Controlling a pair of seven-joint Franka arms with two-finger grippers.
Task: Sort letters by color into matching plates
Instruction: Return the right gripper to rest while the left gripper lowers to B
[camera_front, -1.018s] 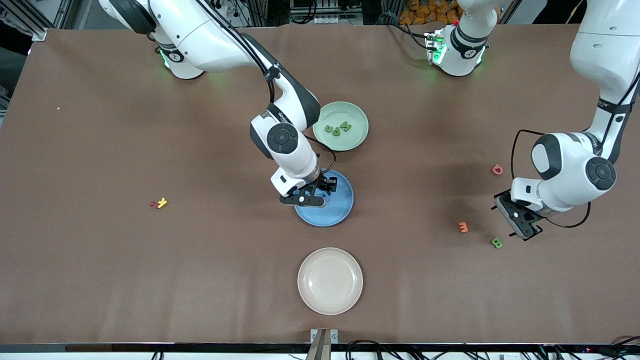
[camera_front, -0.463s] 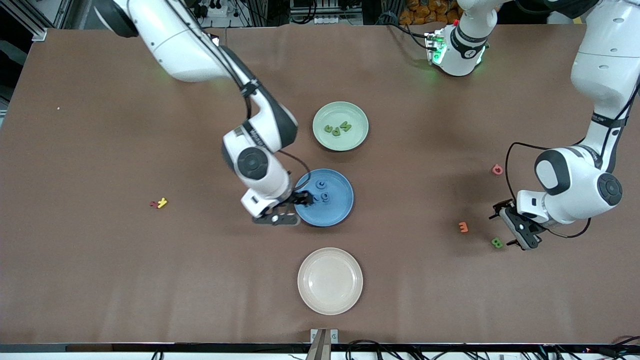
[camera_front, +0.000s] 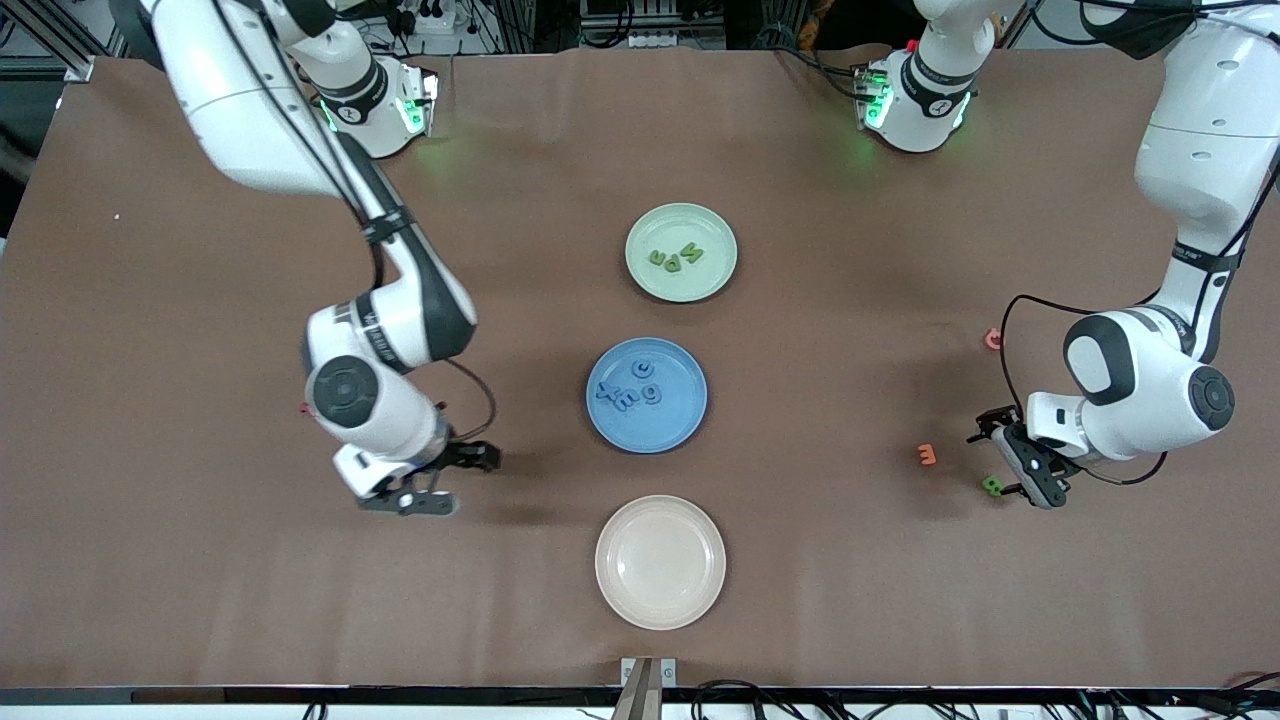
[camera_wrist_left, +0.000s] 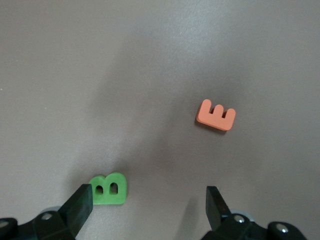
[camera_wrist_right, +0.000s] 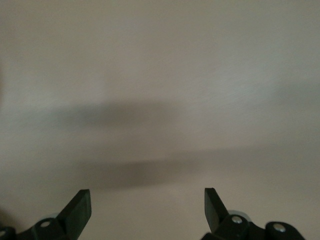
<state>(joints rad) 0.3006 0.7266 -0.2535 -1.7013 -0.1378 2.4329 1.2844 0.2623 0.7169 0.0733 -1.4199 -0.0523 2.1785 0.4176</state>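
Green B (camera_wrist_left: 108, 188) on brown table (camera_front: 200, 600), L claw (camera_wrist_left: 149, 210) apart overhead, R claw (camera_wrist_right: 147, 207) apart.

You had the mint green plate (camera_front: 681, 252) sitting flat mid-table, three green letters (camera_front: 675, 258) bunched together in its middle. Nearer the front camera, just beside it, your blue plate (camera_front: 646, 395) lay flat too, carrying four blue letters (camera_front: 628, 388) scattered loosely across its well. One green B (camera_wrist_left: 108, 188) was left out on the bare table toward the left arm's end, lying flat, well apart from both plates.
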